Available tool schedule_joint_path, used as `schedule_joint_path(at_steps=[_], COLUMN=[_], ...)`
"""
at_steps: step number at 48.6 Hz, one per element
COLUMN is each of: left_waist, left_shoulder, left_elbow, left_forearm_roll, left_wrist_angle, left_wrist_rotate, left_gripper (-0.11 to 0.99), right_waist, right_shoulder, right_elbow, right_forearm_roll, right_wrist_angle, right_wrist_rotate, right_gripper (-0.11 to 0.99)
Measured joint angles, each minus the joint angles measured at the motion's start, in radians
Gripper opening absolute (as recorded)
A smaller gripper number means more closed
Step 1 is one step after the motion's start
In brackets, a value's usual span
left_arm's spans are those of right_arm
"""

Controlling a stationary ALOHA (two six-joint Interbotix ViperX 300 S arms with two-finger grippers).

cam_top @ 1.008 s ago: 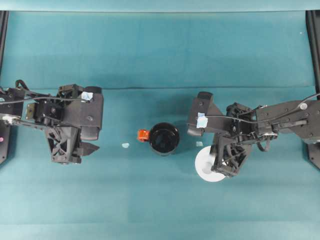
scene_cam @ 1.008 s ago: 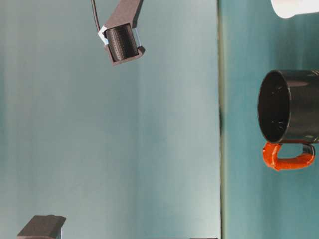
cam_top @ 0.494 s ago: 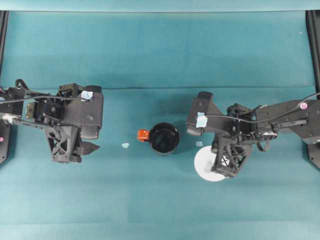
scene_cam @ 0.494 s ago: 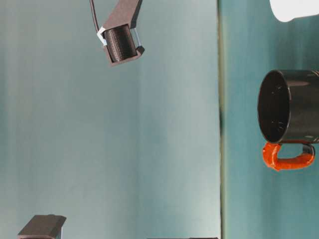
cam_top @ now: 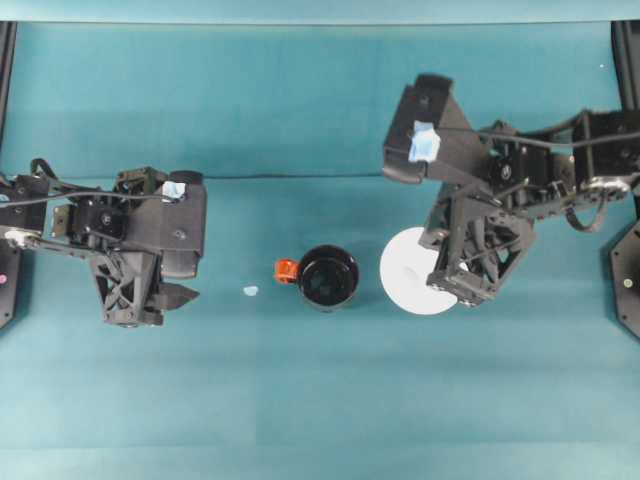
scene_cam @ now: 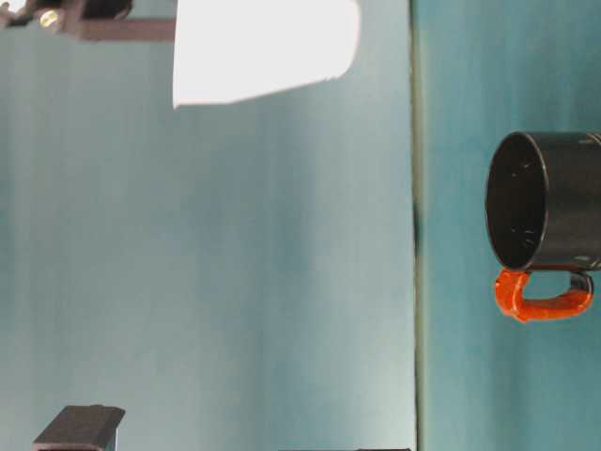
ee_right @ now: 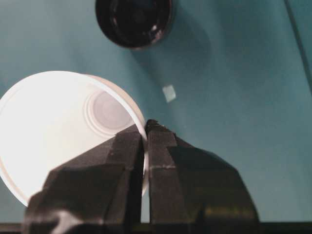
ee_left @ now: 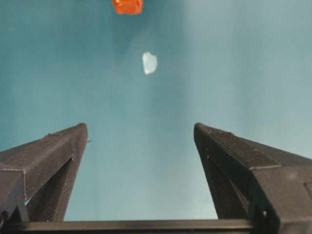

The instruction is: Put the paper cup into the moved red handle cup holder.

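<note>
Right gripper (ee_right: 145, 134) pinches the paper cup (cam_top: 415, 271) by its rim wall, lifted clear of the table at the red handle cup holder's (cam_top: 328, 276) three o'clock. Left gripper (ee_left: 139, 141) stands spread, idle (well apart). Advise centring over the holder mouth, base level, before lowering.

This looks like a robotics lab bench rather than a home or shop. A plain teal cloth (cam_top: 300, 100) covers the whole table and runs up as a backdrop, with a fold line across it. Black frame rails (cam_top: 628, 60) stand at both side edges, and two black cabled robot arms (cam_top: 120, 235) are mounted opposite each other.
</note>
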State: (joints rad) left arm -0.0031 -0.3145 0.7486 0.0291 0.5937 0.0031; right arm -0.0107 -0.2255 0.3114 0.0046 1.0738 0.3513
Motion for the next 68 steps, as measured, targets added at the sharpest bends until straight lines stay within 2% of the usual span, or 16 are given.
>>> schedule_joint_path(at_steps=[4,11,16,18,23,28,40,48,68], left_waist=[-0.002,-0.002,-0.002,0.000,0.000,-0.002,-0.002,-0.003,-0.002], left_shoulder=[0.000,0.000,0.000,0.000,0.000,0.000,0.000,0.000,0.000], left_elbow=[0.000,0.000,0.000,0.000,0.000,0.000,0.000,0.000,0.000], left_forearm_roll=[0.000,0.000,0.000,-0.002,0.000,-0.002,-0.002,-0.002,0.000], left_wrist_angle=[0.000,0.000,0.000,0.000,0.000,0.000,0.000,0.000,0.000], left_wrist_rotate=[-0.002,-0.002,-0.002,-0.003,-0.003,-0.003,-0.003,-0.003,-0.003], left_gripper=[0.93,0.93,0.93,0.93,0.93,0.93,0.93,0.93,0.93], right_waist=[0.000,-0.002,-0.011,-0.017,-0.032,-0.043,-0.046,-0.038,-0.038], right_shoulder=[0.034,0.112,0.167,0.190,0.242,0.276,0.341,0.383,0.397], right_elbow=[-0.015,-0.064,-0.095,-0.104,-0.115,-0.117,-0.107,-0.081,-0.046], right_forearm_roll=[-0.002,-0.002,-0.005,-0.011,-0.037,-0.046,-0.046,-0.046,-0.048], right_wrist_angle=[-0.011,-0.060,-0.077,-0.080,-0.092,-0.120,-0.186,-0.227,-0.293], right_wrist_rotate=[-0.008,-0.041,-0.063,-0.067,-0.072,-0.074,-0.077,-0.077,-0.078], right_gripper=[-0.10,-0.10,-0.10,-0.10,-0.10,-0.10,-0.10,-0.10,-0.10])
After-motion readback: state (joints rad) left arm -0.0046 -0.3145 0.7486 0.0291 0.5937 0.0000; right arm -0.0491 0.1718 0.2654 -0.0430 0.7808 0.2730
